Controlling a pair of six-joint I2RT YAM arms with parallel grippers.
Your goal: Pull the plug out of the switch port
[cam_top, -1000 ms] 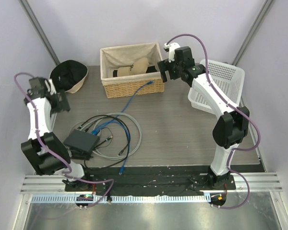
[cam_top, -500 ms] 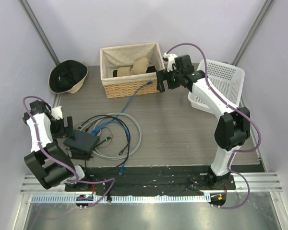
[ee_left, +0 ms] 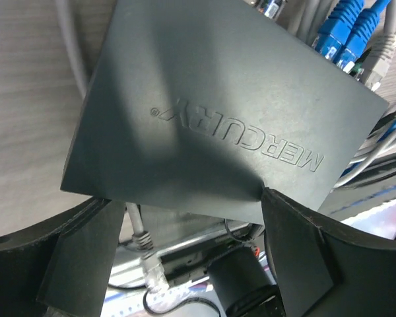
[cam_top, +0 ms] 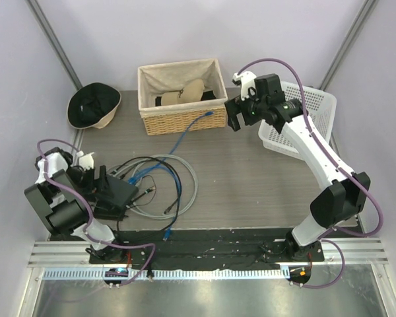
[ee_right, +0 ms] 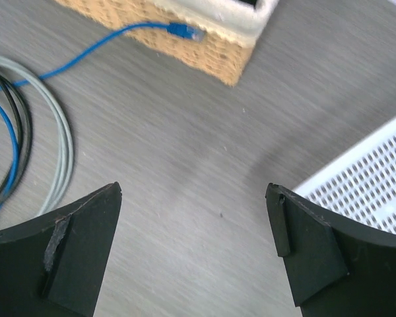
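both tools open: left tool (ee_left: 188, 228) straddles the flat matte black switch box (ee_left: 204, 112); pin it so right tool (ee_right: 193, 191) pulls the blue plug (ee_left: 348, 30) straight.

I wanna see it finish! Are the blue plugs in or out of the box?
In. Blue plugs sit in the edge of the black box.

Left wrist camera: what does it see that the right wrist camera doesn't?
Only the left wrist view shows the black box with MERCURY on it and the blue plugs at its edge. Only the right wrist view shows the wicker basket, the white basket and a loose blue plug. Both show the table, cables and open jaws: the left gripper in one, the right gripper in the other.
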